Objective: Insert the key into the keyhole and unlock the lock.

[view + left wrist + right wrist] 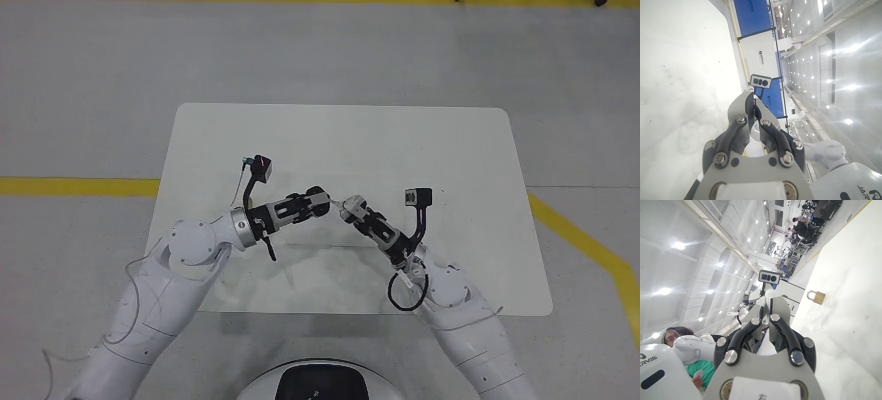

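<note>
Jaws closed on left gripper (752,94) and right gripper (765,297), both apart from the padlock (819,298): insertion looks unstarted, so you'd grip it next.

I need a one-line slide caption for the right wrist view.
Right gripper with fingers shut over the white table, a brass padlock resting beyond it.

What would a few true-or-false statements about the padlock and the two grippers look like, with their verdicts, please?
1. The brass padlock lies on the white table. True.
2. The right gripper grips the padlock. False: it is shut, apart from the padlock, which lies free on the table.
3. The left gripper is wide open. False: its fingers are closed together.
4. In the top view the two grippers point toward each other above the table. True.
</note>
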Robot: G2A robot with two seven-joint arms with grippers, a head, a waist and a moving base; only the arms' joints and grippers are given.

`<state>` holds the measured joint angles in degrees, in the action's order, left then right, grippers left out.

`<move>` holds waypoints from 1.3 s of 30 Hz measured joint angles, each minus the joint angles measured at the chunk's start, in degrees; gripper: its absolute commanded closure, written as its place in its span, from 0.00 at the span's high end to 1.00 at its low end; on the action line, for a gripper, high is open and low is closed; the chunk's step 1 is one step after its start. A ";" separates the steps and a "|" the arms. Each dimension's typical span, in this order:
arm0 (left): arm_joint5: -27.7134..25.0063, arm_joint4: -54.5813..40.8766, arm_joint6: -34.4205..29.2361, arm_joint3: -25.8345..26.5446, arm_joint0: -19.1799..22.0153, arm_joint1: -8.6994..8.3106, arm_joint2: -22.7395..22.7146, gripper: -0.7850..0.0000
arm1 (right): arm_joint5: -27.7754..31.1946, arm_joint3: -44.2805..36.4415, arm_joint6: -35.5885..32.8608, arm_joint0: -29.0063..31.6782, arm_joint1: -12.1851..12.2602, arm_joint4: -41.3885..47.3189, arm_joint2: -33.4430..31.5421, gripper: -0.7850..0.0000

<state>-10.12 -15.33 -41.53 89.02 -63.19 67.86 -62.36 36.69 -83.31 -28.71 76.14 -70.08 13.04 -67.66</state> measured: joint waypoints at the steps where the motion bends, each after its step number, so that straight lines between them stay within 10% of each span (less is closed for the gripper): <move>1: -0.02 0.01 -0.26 0.06 -0.17 -0.06 -0.23 0.00 | -0.11 -0.06 -0.40 0.17 0.06 0.25 -0.21 0.36; 5: 0.06 -0.34 -1.14 0.13 -0.58 -0.20 -0.86 0.00 | 0.12 -0.31 -1.20 0.71 0.21 1.64 -0.90 0.47; 39: -4.97 3.64 -7.30 0.89 -1.08 -1.12 -2.53 0.00 | -7.82 0.47 -17.92 -3.42 0.77 12.22 0.25 0.16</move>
<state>-15.08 -11.69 -48.83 89.91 -64.27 66.74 -64.90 28.87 -82.84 -46.63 72.72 -69.31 25.26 -67.41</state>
